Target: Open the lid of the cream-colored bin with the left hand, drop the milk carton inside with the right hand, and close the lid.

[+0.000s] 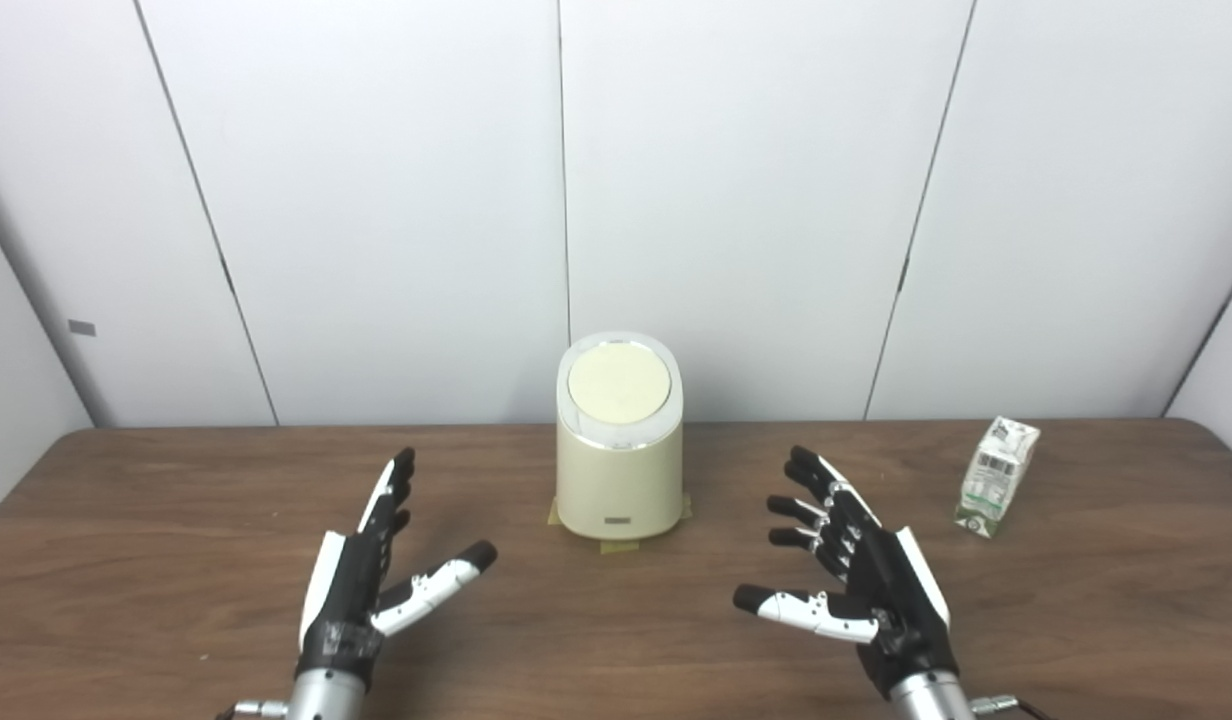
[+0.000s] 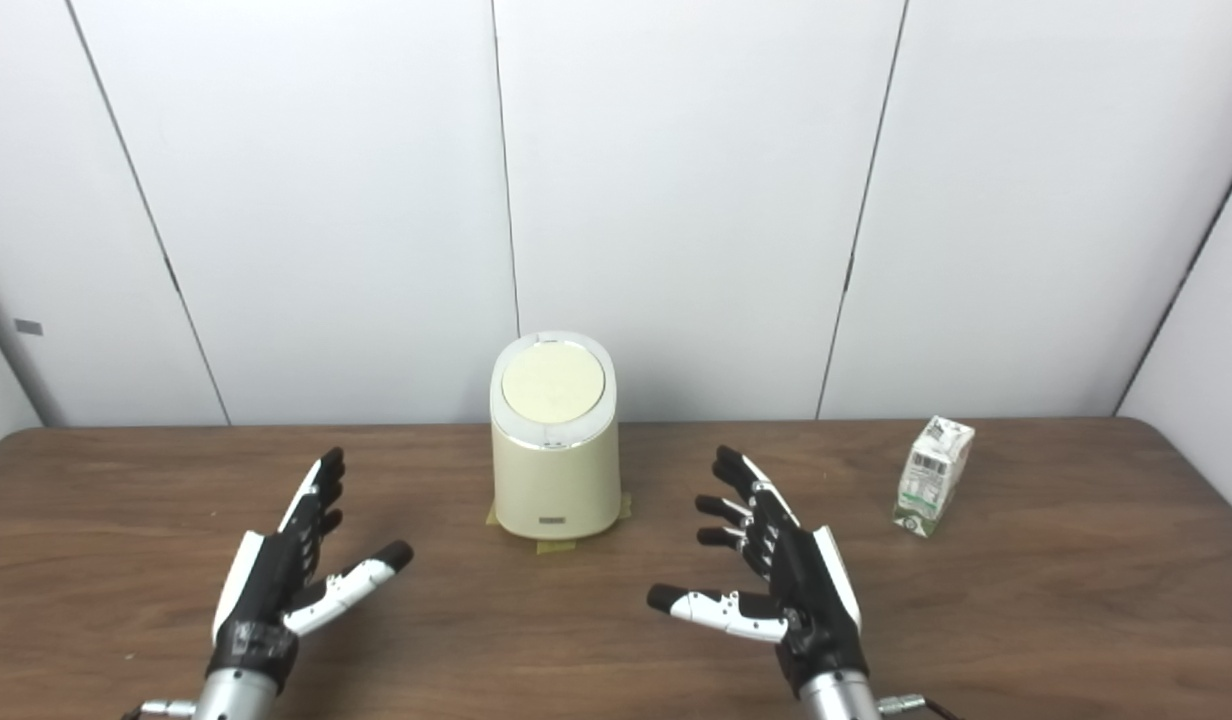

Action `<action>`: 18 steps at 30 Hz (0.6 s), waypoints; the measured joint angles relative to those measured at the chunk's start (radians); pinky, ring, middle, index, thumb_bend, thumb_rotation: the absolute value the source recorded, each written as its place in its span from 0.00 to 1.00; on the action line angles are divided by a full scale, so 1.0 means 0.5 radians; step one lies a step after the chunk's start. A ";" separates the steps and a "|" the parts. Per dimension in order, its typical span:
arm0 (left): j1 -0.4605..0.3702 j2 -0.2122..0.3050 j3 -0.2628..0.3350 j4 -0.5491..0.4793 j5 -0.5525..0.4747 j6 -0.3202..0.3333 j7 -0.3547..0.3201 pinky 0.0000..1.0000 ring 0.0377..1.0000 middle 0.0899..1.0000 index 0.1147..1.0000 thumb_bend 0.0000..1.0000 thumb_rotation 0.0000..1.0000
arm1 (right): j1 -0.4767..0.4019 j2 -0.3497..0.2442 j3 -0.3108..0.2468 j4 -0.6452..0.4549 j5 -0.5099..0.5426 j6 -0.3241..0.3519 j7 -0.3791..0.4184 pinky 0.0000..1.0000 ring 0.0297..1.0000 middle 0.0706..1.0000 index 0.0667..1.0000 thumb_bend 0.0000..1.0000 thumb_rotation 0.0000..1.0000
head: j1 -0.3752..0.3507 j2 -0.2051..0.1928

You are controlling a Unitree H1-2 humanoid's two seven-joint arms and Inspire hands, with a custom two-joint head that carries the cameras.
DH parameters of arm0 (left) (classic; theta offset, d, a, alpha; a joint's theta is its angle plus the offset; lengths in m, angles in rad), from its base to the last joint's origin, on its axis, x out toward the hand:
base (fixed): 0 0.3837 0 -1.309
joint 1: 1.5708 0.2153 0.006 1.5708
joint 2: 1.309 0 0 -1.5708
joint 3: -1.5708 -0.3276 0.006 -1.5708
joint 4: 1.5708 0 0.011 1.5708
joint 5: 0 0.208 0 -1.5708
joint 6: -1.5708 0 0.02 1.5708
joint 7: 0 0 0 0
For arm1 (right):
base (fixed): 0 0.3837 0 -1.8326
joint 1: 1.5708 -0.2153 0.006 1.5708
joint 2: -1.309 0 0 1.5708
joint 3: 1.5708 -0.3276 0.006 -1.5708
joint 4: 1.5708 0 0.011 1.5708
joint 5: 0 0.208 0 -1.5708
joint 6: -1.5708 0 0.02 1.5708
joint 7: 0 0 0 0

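Two hands, nearest the camera, low over the table (image 1: 176, 560). Left hand (image 1: 361, 580): fingers spread and extended, thumb out to the side, holding nothing. Right hand (image 1: 856, 570): fingers likewise apart, thumb pointing inward, holding nothing. Both rest short of the bin, one on either side of it and apart from it.

Bin (image 1: 619, 470): cream-colored, upright, mid-table between the hands, standing on strips of tape (image 1: 616, 545) that show at its base. Lid (image 1: 618, 385): round, flat, seated in a pale ring that slopes down toward the front; closed.

Milk carton (image 1: 996, 475): far right, well apart from the bin and beyond the right hand, standing upright.

Wall panels (image 1: 736, 200): white, plain, behind the table.

Risks, as judged:
- Lid shows no handle or lip; left fingers may slip off it, or push the bin backward if the tape gives.
- Carton may topple if the right hand strikes it high or from one side.
- Bin mouth looks wider than the carton, but a crooked drop may jam on the ring.
- Lid may fall shut early if released before the carton is in.

Not determinable:
- How the lid opens; no hinge or catch visible.
- Small label on the bin front: illegible.
- Carton print: too small to read.
- Arms cut off at the bottom edge.
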 measured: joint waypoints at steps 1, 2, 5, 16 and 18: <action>-0.061 0.023 -0.020 0.007 0.023 0.044 -0.010 1.00 1.00 1.00 1.00 1.00 0.50 | -0.006 0.000 0.000 0.012 -0.001 -0.001 -0.001 0.69 0.79 0.89 0.88 0.75 0.10 | 0.018 -0.006; -0.144 0.045 -0.040 0.022 0.044 0.093 -0.020 1.00 1.00 1.00 1.00 1.00 0.49 | -0.008 0.000 0.001 0.016 -0.004 -0.001 -0.002 0.68 0.78 0.89 0.88 0.74 0.10 | 0.018 -0.006; -0.392 0.074 -0.055 0.094 0.083 0.182 -0.039 1.00 1.00 1.00 1.00 1.00 0.48 | -0.012 -0.001 0.004 0.016 -0.010 -0.006 -0.002 0.68 0.79 0.89 0.88 0.74 0.11 | 0.018 0.000; -0.764 -0.041 -0.214 0.319 0.412 0.502 0.109 1.00 1.00 1.00 1.00 1.00 0.48 | -0.019 0.006 0.008 0.014 -0.012 -0.013 -0.011 0.69 0.80 0.90 0.89 0.73 0.11 | 0.022 -0.009; -0.788 -0.054 -0.220 0.354 0.442 0.531 0.132 1.00 1.00 1.00 1.00 1.00 0.48 | -0.019 0.005 0.007 0.014 -0.013 -0.015 -0.014 0.69 0.80 0.90 0.89 0.73 0.11 | 0.022 -0.006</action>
